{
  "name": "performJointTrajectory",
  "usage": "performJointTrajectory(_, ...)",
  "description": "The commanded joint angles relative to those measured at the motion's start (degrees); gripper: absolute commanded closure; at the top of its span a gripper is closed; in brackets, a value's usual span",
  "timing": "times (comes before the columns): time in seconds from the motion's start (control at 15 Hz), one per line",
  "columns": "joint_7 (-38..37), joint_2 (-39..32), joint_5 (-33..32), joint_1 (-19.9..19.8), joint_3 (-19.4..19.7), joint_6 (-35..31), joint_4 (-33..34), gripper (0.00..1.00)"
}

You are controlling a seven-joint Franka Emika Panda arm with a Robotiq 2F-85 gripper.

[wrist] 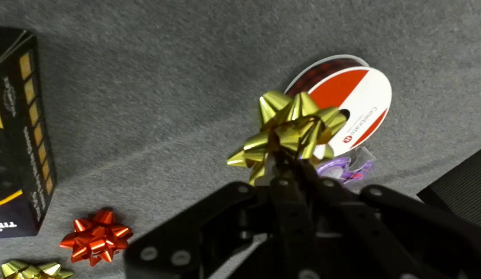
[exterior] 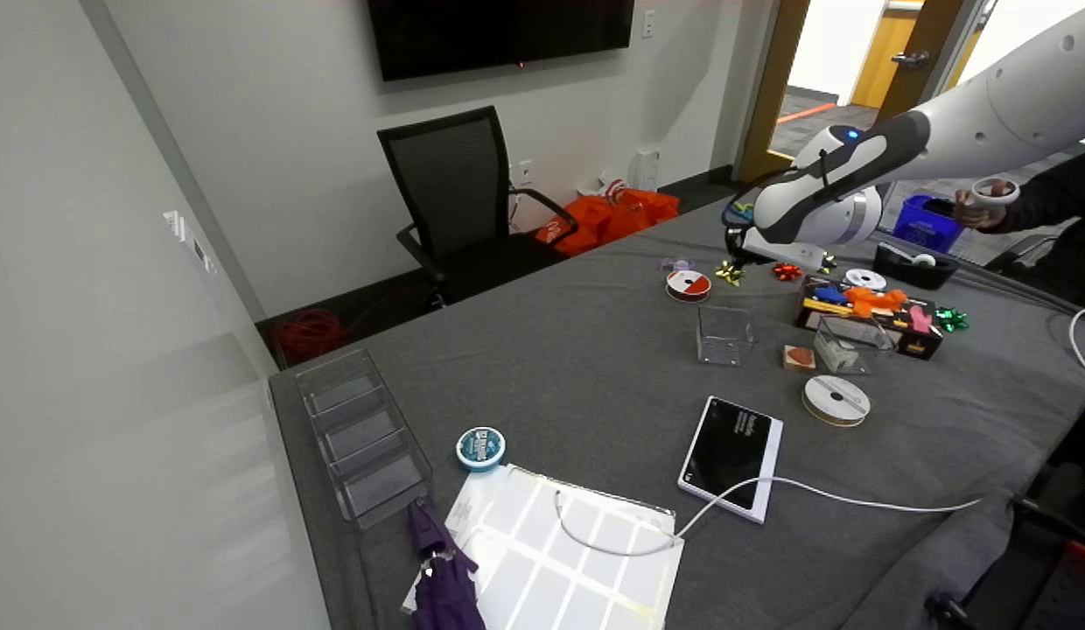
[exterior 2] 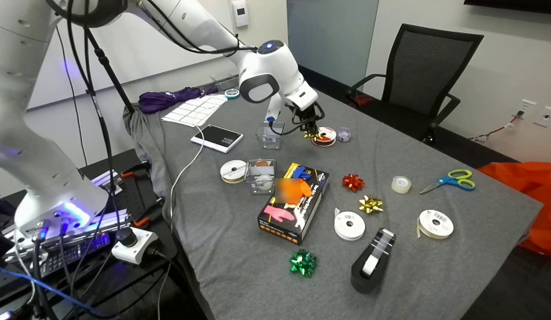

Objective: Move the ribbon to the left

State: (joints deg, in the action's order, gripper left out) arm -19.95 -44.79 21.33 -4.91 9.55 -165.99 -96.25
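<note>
Wrist view: the gold ribbon bow (wrist: 291, 135) sat in my clenched gripper (wrist: 293, 164)

My fingers (wrist: 285, 201) were drawn together on one edge of the bow, and its loops fanned out past their tips. In that view it overlapped the red-and-white spool (wrist: 370, 104); I could not tell whether the two touched, nor whether the bow rested on the grey cloth (wrist: 166, 77). A purple tape dispenser (wrist: 343, 172) lay just beside the spool. In both exterior views the bow showed beneath my arm (exterior 2: 275, 71), near that spool.

Farther off lay a red bow (wrist: 97, 238) and a second gold bow (wrist: 35, 271), with the black box (wrist: 35, 135) well apart from my grip. In an exterior view a clear bin (exterior 2: 270, 143) stood near my gripper; a green bow (exterior 2: 303, 263) sat near the box, and a white spool (exterior 2: 349, 231) lay between that box and a cream-ribbon spool (exterior 2: 435, 229). A tape roll (exterior 2: 400, 188) and blue-green scissors (exterior 2: 453, 180) lay toward one edge of the cloth.

In an exterior view, well apart from my arm, a blue-and-white tub (exterior: 480, 448) stood just beside white sheets (exterior: 542, 582), with a clear compartment tray (exterior: 360, 433) and a purple fabric bundle (exterior: 446, 591) near it.
</note>
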Motion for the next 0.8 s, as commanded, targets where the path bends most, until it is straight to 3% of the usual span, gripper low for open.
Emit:
performJointTrajectory(0.0, -1.8, -2.0, -1.8, -0.6, 0.0, 1.8, 3.7, 0.59)
performJointTrajectory(0.53, -0.7, -0.2, -2.3, -1.5, -0.7, 2.6, 2.9, 0.03)
performJointTrajectory(0.73, 0.2, 1.4, -2.7, -1.6, -0.7, 3.3, 1.4, 0.00)
